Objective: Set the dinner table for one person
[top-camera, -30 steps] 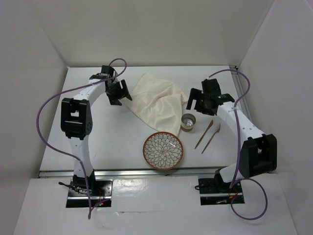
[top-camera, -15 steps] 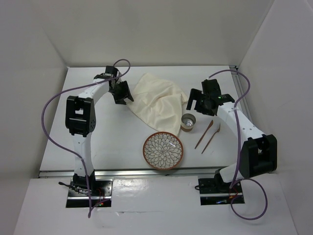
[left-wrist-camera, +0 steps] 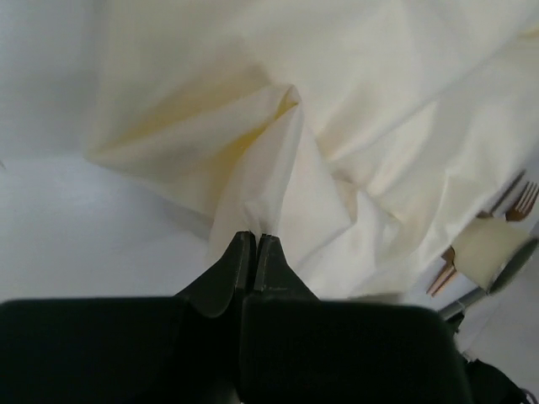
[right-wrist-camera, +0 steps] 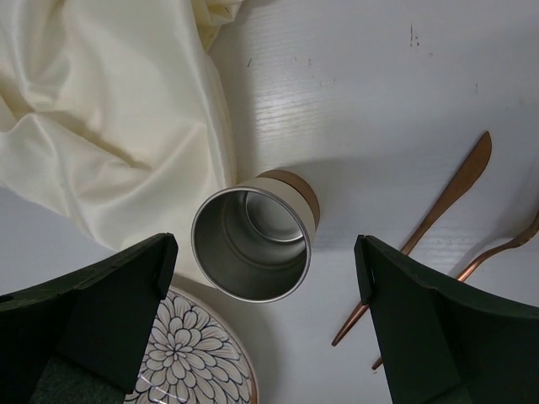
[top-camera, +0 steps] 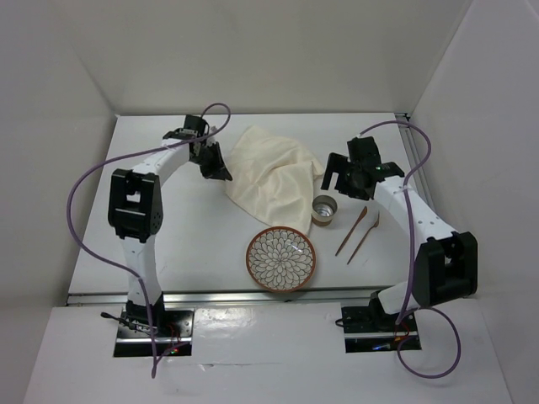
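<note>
From above, the white worktop (top-camera: 185, 244) fills the floor of the enclosure, with a metal rail along its near edge. A metal cup (top-camera: 323, 209) stands near its middle. A cream cloth (top-camera: 269, 177) lies crumpled just left of and beyond the cup, a flower-patterned plate (top-camera: 281, 258) sits near and to the cup's front-left, and a copper knife (top-camera: 352, 231) and fork (top-camera: 364, 238) lie side by side just right of the cup. The left claw (top-camera: 221, 172) is at the cloth's far-left edge. The right claw (top-camera: 344, 185) hangs just behind the cup. How either is set cannot be told from this height.

The left wrist view settles one: the left claw (left-wrist-camera: 255, 240) is pinched closed on a raised fold of the cloth (left-wrist-camera: 379, 126). Fork tines (left-wrist-camera: 520, 200) show at the right edge beside a blurred pale shape.

The right wrist view looks down into the cup (right-wrist-camera: 251, 244). The right claw (right-wrist-camera: 265, 244) is spread wide, one finger either side and apart from the cup. The plate (right-wrist-camera: 189, 353) is cut off at the bottom edge. The knife (right-wrist-camera: 438, 210) shows, but the fork (right-wrist-camera: 505, 248) runs out of frame.
</note>
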